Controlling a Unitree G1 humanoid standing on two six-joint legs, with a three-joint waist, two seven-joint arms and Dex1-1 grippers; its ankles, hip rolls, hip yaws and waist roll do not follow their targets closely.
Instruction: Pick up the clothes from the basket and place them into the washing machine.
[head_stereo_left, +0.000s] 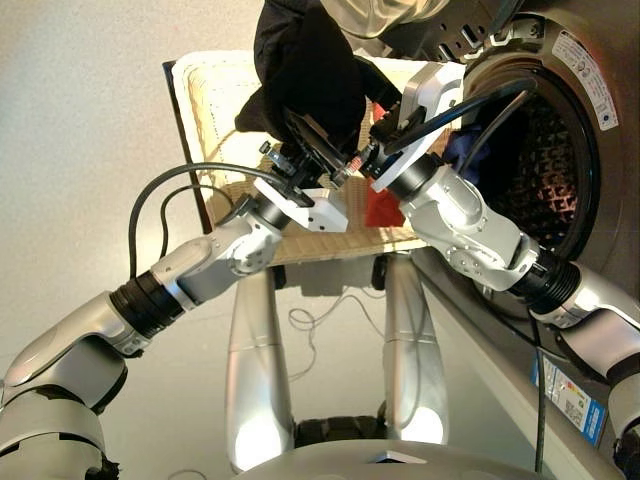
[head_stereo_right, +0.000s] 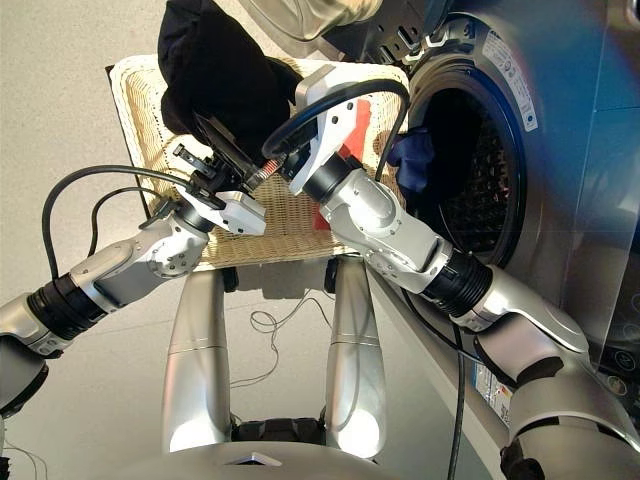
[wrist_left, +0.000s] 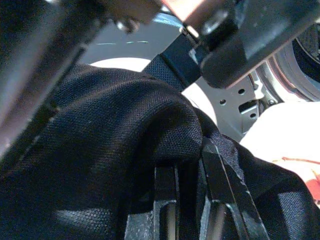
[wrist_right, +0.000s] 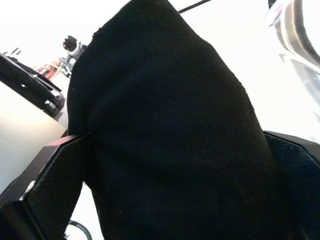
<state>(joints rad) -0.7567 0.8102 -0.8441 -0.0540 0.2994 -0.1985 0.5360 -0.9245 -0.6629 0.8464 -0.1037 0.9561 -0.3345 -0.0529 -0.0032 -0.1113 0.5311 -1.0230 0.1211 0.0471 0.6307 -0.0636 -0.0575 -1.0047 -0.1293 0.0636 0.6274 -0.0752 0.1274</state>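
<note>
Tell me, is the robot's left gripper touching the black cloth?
Touching. In the left wrist view the black cloth lies pressed between the left gripper's fingers, with no gap showing.

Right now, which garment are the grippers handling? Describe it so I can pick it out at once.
Start at the washing machine porthole; beside it stands the cream wicker basket. Lifted above the basket, between the left gripper and right gripper, hangs the black garment. Unlike the red-orange one lying in the basket and the navy one at the drum mouth, it's black and airborne.
</note>
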